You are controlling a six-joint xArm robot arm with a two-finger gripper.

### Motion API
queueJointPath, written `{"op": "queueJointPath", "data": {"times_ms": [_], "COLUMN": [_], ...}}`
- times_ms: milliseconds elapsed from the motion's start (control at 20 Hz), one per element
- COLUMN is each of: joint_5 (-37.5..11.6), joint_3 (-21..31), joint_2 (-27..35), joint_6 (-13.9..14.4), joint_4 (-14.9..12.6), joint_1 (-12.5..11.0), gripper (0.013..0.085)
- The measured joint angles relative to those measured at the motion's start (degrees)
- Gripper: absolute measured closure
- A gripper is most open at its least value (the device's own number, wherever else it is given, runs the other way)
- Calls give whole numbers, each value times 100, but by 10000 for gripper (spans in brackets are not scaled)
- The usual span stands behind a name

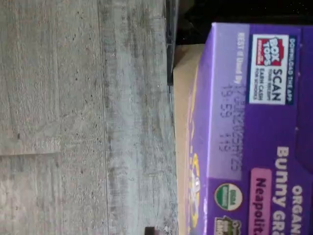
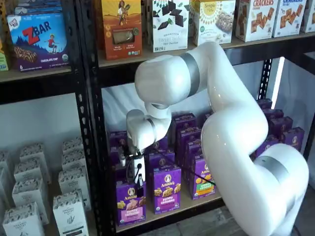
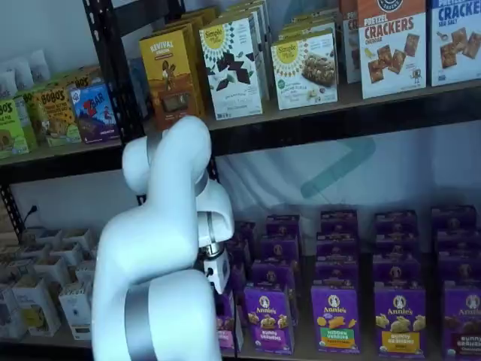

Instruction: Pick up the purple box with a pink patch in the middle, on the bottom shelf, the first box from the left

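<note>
Wrist view only: purple box (image 1: 254, 132) top print.

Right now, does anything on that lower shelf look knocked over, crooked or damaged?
Nothing stands out. The purple box stands upright at the front of the bottom shelf, in line with its neighbours; no carton looks tipped, crushed or spilled.

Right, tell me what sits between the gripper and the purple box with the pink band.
Nothing visible. In a shelf view the gripper hangs directly above the purple box, at its top edge, at the front of the bottom shelf. The neighbouring purple carton stands beside it. Whether the fingers touch it, I cannot tell.
</note>
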Motion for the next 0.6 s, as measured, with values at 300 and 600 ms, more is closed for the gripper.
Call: {"op": "queueJointPath", "data": {"times_ms": [300,600], "joint_5": [45,61], "joint_3": [-31,-54], "joint_2": [8,20], "joint_6": [34,32], "joint_4": [-27,-12], "joint_1": [10,19], "gripper": [410,490]}}
